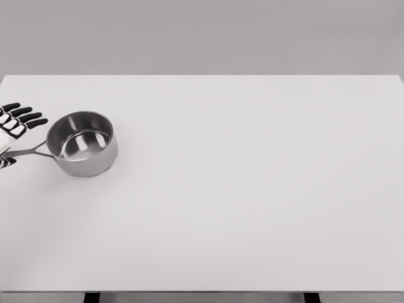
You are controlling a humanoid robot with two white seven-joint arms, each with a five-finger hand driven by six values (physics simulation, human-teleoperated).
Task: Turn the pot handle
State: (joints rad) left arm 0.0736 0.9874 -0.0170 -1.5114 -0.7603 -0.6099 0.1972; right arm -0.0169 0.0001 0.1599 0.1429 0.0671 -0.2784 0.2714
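Left hand: white palm, black segmented fingers w/ white joints.

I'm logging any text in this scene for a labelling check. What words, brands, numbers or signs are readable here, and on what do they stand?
None: no readable text in this view.
Pot: plain metal, no brand or marking visible on wall, inside or handle.
Table: plain white, no labels.
Left hand: black and white at the left edge by the handle, no lettering visible.
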